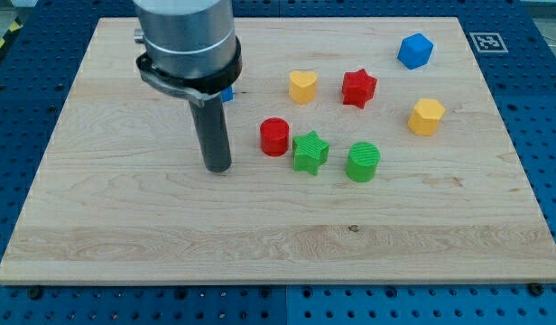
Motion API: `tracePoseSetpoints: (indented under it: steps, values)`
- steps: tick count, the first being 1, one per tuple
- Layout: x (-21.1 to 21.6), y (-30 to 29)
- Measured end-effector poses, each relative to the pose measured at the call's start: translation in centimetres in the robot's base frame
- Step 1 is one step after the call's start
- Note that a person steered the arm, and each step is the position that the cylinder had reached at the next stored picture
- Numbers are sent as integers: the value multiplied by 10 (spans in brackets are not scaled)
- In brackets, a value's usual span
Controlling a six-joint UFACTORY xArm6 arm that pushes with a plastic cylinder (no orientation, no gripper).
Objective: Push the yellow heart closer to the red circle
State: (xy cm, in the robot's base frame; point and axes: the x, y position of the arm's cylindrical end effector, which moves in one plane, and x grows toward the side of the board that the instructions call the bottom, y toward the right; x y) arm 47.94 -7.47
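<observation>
The tabletop (125, 235) is a pale wooden board lying on a blue perforated surface (544, 135), with a black-and-white marker tag (486, 41) at the view's top right.

Counted by colour: two red blocks, two yellow, two green, and two blue. The reds are the red circle (274, 136) and the red star (358, 88). The yellows are the yellow heart (302, 87) and a yellow hexagon (426, 116) well off to the view's right. The greens are a green star (310, 152), just beside the red circle on its right, and a green circle (362, 162) near that star. The blues are a blue cube-like block (415, 51) near the top right and a blue sliver (227, 93) mostly hidden behind the arm, its shape unclear.

The yellow heart sits above and slightly right of the red circle, apart from it, with the red star just to its right.

The tool is a plain dark rod that has no jaws and holds nothing. My tip (218, 170) rests on the board left of the red circle, apart from it, touching no block
</observation>
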Motion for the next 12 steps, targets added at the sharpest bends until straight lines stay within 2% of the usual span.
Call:
tracePoseSetpoints:
  steps: [2, 4, 6, 8, 10, 12]
  values:
    - [-15, 94]
    - [-32, 39]
    - [-106, 50]
    - [-130, 66]
    - [-175, 91]
    - [-168, 88]
